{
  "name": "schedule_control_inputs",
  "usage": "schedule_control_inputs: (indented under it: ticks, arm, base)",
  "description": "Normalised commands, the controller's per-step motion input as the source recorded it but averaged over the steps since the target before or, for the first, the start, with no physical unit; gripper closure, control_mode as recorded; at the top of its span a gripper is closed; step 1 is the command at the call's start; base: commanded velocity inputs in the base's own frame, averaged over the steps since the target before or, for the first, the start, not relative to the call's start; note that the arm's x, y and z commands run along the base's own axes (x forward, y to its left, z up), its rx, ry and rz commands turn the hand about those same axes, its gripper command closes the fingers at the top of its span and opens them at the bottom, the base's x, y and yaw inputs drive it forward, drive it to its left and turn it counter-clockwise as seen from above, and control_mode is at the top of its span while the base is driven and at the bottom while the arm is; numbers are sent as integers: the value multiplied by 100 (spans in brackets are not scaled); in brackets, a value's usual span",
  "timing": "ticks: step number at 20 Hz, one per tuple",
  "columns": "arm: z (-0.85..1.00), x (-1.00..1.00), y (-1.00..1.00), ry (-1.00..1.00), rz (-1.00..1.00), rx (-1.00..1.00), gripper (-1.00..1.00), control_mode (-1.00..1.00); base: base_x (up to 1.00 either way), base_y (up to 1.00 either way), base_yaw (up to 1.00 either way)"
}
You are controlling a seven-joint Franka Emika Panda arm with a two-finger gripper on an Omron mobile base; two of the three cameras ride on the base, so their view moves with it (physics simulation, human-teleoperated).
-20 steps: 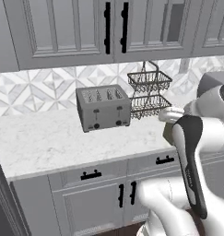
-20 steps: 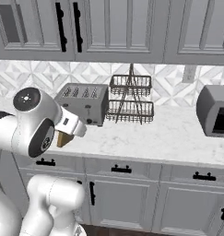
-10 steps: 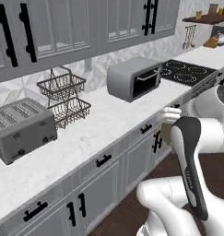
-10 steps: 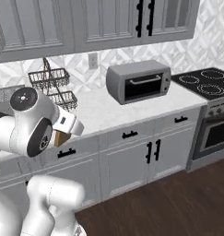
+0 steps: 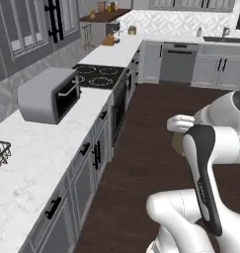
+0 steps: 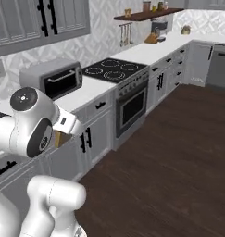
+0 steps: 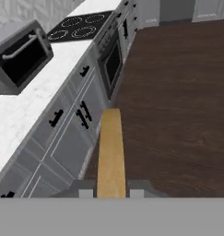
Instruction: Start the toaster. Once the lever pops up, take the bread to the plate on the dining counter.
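Left base view: the white robot arm with dark joints [image 5: 205,168] is folded close to its body over the dark wood floor [image 5: 156,128], presumably tucked in so the load stays safe while the base travels. A sliver of tan bread [image 5: 177,143] shows just under the wrist. Along the left runs a white marble-look table [image 5: 37,158], carrying a grey toaster oven [image 5: 47,95] back against the wall, with a black glass cooktop [image 5: 98,75] just beyond it.

Right base view: the flat tan-brown slice of toast [image 6: 61,138] peeks out below the wrist, held in front of the grey cabinet doors [image 6: 93,134], away from the table's edge. The toaster oven [image 6: 53,78] and cooktop [image 6: 115,68] sit on the table behind the arm.

Hand view: the bread [image 7: 110,154] stands on edge, rising up the middle of the picture, its lower end pinched between the fingers [image 7: 86,192], which are clenched on its flat faces. That edge-on grip likely comes from lifting it straight out of a slot. It hangs in the air above the floor, beside the cabinet fronts.

By my reading, the bread is in transit; the plate is still to be reached.
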Motion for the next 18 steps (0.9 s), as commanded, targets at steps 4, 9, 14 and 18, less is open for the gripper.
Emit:
schedule_control_inputs:
  ticks: [4,9,14,18]
  arm:
    - [0,0,0,0,0,0,100,100]
    - [0,0,0,0,0,0,100,100]
    - [0,0,0,0,0,0,100,100]
    - [0,0,0,0,0,0,100,100]
  base:
    - [46,-23,-68]
    - [68,-17,-60]
    - [94,-14,-49]
    - [100,-12,-37]
